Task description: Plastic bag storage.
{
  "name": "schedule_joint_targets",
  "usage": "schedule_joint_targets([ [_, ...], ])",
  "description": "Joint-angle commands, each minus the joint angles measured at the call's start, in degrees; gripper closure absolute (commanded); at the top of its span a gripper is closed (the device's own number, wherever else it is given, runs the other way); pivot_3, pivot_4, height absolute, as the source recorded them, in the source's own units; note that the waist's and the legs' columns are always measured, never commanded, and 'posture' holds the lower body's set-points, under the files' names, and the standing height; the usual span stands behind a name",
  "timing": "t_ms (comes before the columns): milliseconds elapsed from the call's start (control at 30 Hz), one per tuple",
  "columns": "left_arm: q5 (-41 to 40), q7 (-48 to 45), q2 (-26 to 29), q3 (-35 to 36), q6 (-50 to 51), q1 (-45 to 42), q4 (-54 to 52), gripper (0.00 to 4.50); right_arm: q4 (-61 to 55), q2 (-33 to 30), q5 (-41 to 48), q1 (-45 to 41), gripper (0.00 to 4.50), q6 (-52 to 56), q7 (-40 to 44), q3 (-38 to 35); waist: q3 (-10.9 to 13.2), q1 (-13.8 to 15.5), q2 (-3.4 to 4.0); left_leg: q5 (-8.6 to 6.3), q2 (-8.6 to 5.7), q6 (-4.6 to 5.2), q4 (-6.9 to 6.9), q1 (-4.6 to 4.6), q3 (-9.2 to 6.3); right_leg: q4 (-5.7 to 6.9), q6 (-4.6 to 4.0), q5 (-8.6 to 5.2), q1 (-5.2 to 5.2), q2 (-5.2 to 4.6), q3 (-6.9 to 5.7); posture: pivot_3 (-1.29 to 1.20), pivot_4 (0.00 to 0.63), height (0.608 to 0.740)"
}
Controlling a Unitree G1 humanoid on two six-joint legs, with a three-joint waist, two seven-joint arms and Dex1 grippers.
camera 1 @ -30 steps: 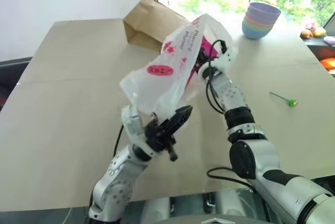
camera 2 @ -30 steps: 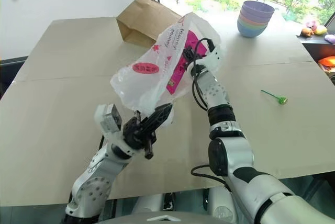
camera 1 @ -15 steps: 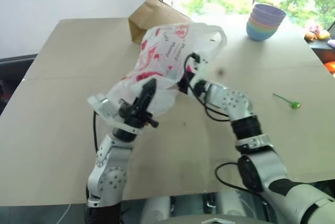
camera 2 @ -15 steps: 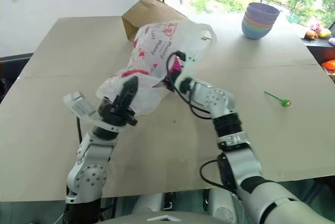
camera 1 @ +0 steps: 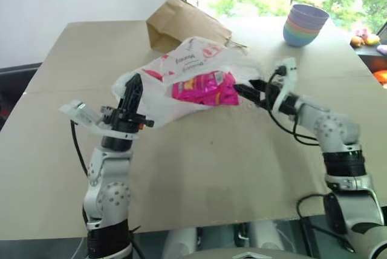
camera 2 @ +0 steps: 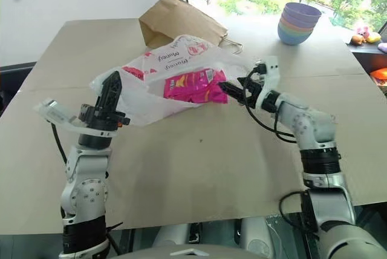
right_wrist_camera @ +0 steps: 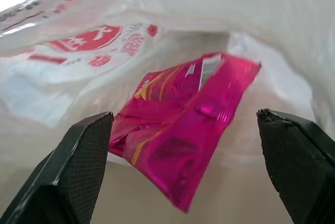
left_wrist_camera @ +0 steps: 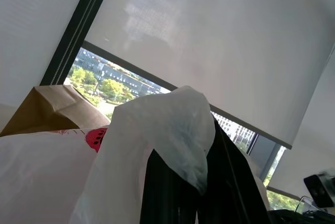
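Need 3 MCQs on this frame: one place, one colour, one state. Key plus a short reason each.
1. Where is the pink snack packet?
A. Inside the plastic bag
B. In the bowl stack
C. On the brown paper bag

2. What colour is the top bowl of the bowl stack?
A. Red
B. Purple
C. Black

3. How do the two end effectors stand?
A. Both open
B. Left open, right shut on the packet
C. Left shut on the plastic bag, right open

Key: 1 A, the right wrist view shows the packet through the bag's mouth, wrapped by translucent film. 2 B, the uppermost bowl is lilac purple. 3 C, the left end effector pinches bag film between closed fingers, while the right end effector has its fingers spread wide at the bag's mouth, gripping nothing.
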Motion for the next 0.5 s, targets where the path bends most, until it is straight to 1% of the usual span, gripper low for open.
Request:
schedule_joint_targets([
  [33, -1.2, 1.4, 1.0, 0.9, 0.4, -1.1, -4.2, 4.50, -5.4, -2.0, 1.3, 2.9, 0.04, 1.6, 3.4, -0.9, 0.0, 0.0, -0.01, 0.00, 0.00, 0.00, 0.00, 0.03, 0.01, 0.01, 0.00, 0.00, 0.03, 0.01, 0.00, 0.00, 0.150, 0.740],
  [100, -1.4, 2.2, 1.4, 1.0, 0.8, -1.3, -5.0, 4.50, -7.1, -5.1, 1.3, 5.1, 0.04, 0.1, 8.2, -1.9, 0.0, 0.3, -0.02, 0.00, 0.00, 0.00, 0.00, 0.02, -0.01, 0.02, 0.00, 0.00, 0.03, 0.00, 0.00, 0.00, 0.150, 0.740],
  [267, -1.0, 3.2, 1.4, -0.1, 1.6, 0.3, -7.2, 4.50, -7.6, -17.2, -0.8, 11.2, 0.04, -6.5, 22.0, -5.5, 0.0, 1.6, -0.06, -0.02, -0.07, 0.03, 0.02, -0.05, -0.05, -0.14, 0.03, 0.02, 0.05, -0.05, -0.01, 0.00, 0.150, 0.740],
  [367, -0.7, 3.5, 0.9, -0.8, 1.7, 0.9, -7.8, 4.50, -7.2, -25.0, -2.3, 15.8, 0.04, -8.4, 29.8, -6.0, 0.1, 1.7, -0.10, -0.02, -0.04, 0.02, 0.00, -0.02, -0.09, -0.19, 0.03, 0.01, 0.11, 0.00, -0.07, 0.00, 0.150, 0.740],
  [400, -0.6, 3.6, 0.8, -0.9, 1.8, 0.9, -7.9, 4.50, -6.5, -26.3, -3.3, 16.5, 0.04, -9.3, 30.7, -5.9, 0.1, 1.7, -0.12, -0.01, -0.05, 0.02, 0.00, -0.01, -0.11, -0.18, 0.02, 0.01, 0.12, 0.00, -0.08, 0.00, 0.150, 0.740],
  [500, -0.4, 4.0, 0.3, -1.7, 1.8, 0.9, -8.1, 4.50, 3.5, -28.5, -14.0, 14.8, 0.04, -18.3, 26.6, -4.5, 0.1, 1.4, -0.19, -0.01, -0.03, 0.02, 0.01, 0.36, -0.10, -0.14, 0.03, 0.01, 0.37, 0.02, 0.11, 0.00, 0.150, 0.740],
])
